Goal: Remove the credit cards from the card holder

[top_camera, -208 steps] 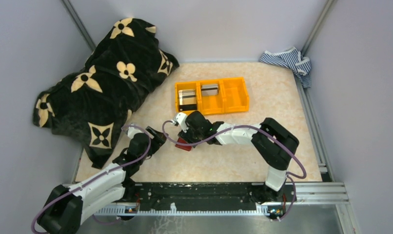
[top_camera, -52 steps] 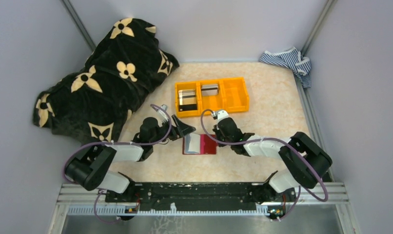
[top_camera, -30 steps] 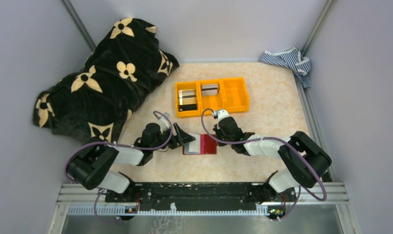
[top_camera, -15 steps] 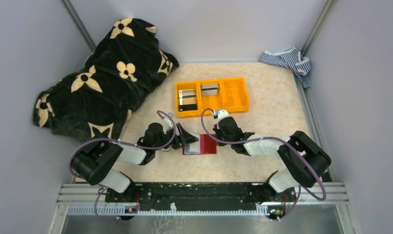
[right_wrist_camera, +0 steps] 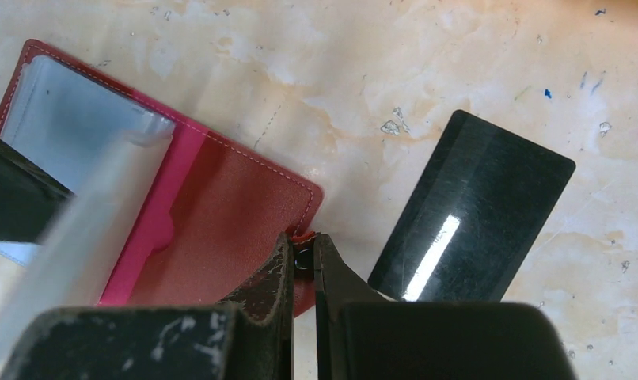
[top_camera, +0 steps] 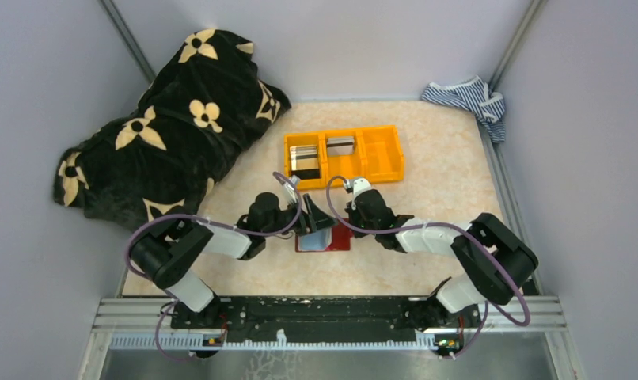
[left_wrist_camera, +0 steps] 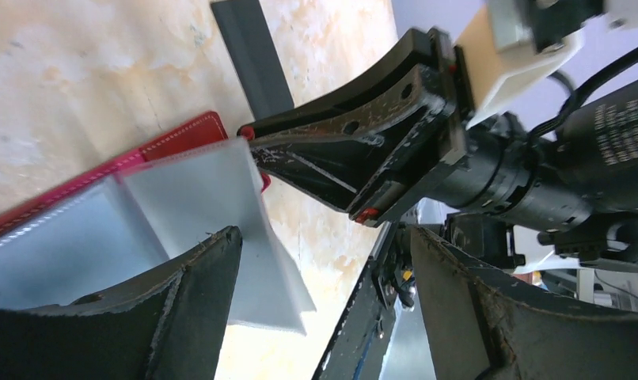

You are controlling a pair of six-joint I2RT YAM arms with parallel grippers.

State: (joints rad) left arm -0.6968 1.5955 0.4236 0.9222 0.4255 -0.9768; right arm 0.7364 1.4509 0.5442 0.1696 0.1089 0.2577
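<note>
Open card holder (top_camera: 325,237) on table (top_camera: 434,190), corner pinched in closed right gripper (right_wrist_camera: 304,261), pale pocket leaf (left_wrist_camera: 197,198) inside wide-open, empty left gripper (left_wrist_camera: 324,245); dark credit card (right_wrist_camera: 474,210) alongside, visible from both wrists only.

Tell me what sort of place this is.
Probably a robot lab test cell: plain grey wall panels on metal corner posts enclose a beige marbled tabletop, and two white-and-black robot arms are bolted to a black rail at its near edge.
</note>
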